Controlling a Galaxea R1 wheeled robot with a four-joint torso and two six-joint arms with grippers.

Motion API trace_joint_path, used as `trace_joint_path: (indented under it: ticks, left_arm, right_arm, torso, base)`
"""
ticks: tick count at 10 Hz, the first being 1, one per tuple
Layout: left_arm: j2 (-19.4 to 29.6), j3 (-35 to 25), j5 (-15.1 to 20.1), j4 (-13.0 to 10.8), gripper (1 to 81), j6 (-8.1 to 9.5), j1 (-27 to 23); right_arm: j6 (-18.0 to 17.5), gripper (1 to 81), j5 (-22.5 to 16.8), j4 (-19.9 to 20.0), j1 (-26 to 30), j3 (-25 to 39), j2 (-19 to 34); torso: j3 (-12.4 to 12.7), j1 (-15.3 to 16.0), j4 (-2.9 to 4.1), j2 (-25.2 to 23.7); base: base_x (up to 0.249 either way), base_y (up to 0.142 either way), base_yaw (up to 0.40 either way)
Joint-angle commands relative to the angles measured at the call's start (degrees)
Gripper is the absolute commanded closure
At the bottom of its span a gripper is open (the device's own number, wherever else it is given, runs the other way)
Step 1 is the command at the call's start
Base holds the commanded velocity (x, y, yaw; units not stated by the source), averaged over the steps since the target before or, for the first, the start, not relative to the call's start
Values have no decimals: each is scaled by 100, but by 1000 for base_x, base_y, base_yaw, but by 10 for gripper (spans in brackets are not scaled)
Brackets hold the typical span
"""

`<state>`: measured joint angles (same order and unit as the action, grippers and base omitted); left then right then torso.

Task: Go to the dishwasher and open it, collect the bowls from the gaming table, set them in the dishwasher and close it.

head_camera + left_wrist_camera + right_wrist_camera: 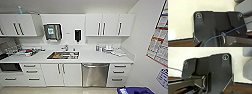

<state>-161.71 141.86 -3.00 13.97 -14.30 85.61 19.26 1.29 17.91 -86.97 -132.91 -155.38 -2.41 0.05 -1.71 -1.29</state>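
Step in hand, as I judge it: approach to the dishwasher [95, 74], first leg of the task. The unit sits shut under the white counter [95, 58], steel front with bar handle across its top, just beside the sink [63, 55] cabinet doors on one side and a drawer stack [120, 72] on the other. Gaming table and bowls: nothing to report here. Next move calls for closing in square on the door, then getting a gripper onto the handle and pulling down.

Head view gives the whole kitchenette: upper cabinets, paper towel dispenser [52, 32], posters on the side wall. Wrist views give pale floor, dark edging strip, wood-tone floor instead. Finger state on both arms: cannot tell.
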Motion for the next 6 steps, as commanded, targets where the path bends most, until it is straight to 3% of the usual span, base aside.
trace_joint_path:
  ticks: [1,6]
  left_arm:
    - [112,-18,326,9,10,6,-277]
    - [112,-18,326,9,10,6,-277]
  right_arm:
    - [7,10,-367,-24,271,39,128]
    - [16,10,-375,-24,280,39,110]
  torso:
    - [0,0,0,0]
    - [0,-2,0,0]
  base:
    - [136,61,0]
    - [135,63,0]
